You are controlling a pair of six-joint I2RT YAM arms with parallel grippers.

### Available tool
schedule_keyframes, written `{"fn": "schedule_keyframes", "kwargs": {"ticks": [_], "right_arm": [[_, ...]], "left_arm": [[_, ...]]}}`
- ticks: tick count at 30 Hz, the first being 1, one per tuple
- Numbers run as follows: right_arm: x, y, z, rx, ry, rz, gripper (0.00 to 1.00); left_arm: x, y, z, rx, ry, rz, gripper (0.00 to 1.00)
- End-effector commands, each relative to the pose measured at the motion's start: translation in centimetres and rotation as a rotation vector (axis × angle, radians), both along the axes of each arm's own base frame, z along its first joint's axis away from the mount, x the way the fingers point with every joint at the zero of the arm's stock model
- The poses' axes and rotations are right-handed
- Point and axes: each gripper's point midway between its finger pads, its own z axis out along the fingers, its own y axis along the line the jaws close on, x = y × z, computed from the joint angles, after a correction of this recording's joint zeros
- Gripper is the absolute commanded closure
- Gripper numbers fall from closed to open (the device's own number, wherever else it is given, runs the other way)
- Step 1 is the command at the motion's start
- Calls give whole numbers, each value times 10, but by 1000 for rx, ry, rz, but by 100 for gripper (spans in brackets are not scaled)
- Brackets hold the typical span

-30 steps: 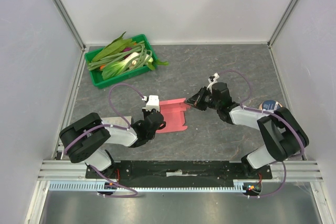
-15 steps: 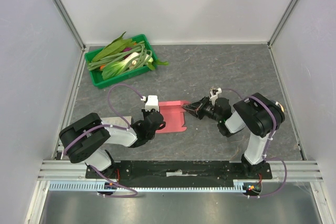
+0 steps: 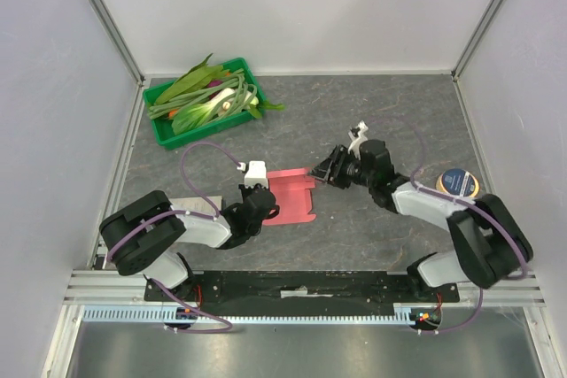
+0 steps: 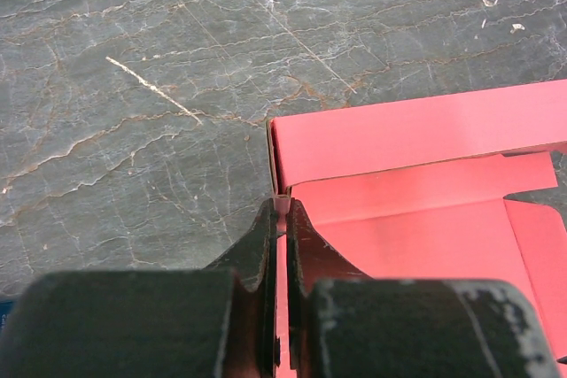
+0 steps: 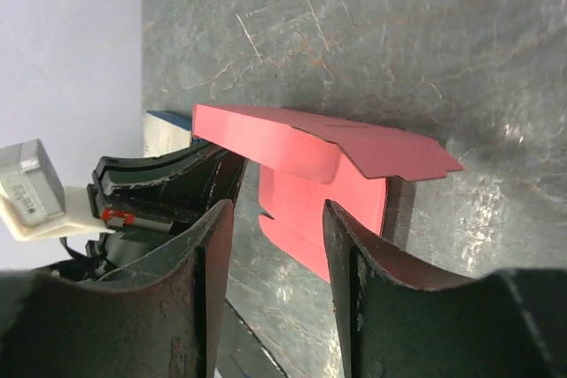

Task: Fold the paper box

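Note:
The paper box [image 3: 291, 195] is a pink-red cardboard piece lying on the grey table between the two arms. My left gripper [image 3: 266, 207] is shut on its left edge, and the left wrist view shows the thin card pinched between the fingertips [image 4: 268, 219], with a folded-up wall of the paper box [image 4: 416, 135] running off to the right. My right gripper [image 3: 329, 172] stands open just off the box's right side. In the right wrist view a raised flap of the paper box [image 5: 328, 152] shows beyond the right gripper [image 5: 275, 212], untouched by either finger.
A green tray [image 3: 165, 135] of leafy vegetables stands at the back left. A round blue-and-gold tin [image 3: 459, 182] lies behind the right arm. A white-and-blue booklet [image 3: 191, 206] lies under the left arm. Enclosure walls ring the table.
The right gripper, shut at the box's right edge half a second ago, has opened and drawn back slightly up and to the right. The left gripper has kept its hold.

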Motion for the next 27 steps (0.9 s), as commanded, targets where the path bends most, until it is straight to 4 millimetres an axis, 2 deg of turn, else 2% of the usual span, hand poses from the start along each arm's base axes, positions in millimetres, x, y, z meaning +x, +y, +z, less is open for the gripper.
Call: {"fn": "schedule_keyframes", "kwargs": {"ticks": [1,3,4,6,7,8,12,17,23,26,27], "right_arm": [[-14,-26,-2,-356,-63,149,48],[-8,-25,7,-402,-88,159,48],[1,-16,23,-415,-147,176,48],[7,-9,21,-434,-137,193,49],[12,-2,27,-431,-150,199,51],[14,1,20,-443,-130,208,52],[15,16,16,-416,-130,219,52],[16,18,1,-438,-111,218,53],[17,29,3,-351,-119,198,55],[18,39,9,-271,-126,194,55],[22,44,17,-228,-156,184,55]], "left_arm": [[-2,-5,0,-37,6,0,98],[-2,-4,1,-31,4,-1,98],[-1,-4,1,-27,3,0,98],[-1,-2,3,-19,-3,2,98],[-1,-2,2,-18,-1,4,98],[-2,-1,2,-15,-1,4,98],[-2,-1,0,-19,5,6,98],[-2,-4,0,-23,8,2,98],[-2,-3,-1,-19,8,0,98],[-4,-3,-1,-16,8,-2,98],[-4,-3,-1,-17,9,-3,98]]}}
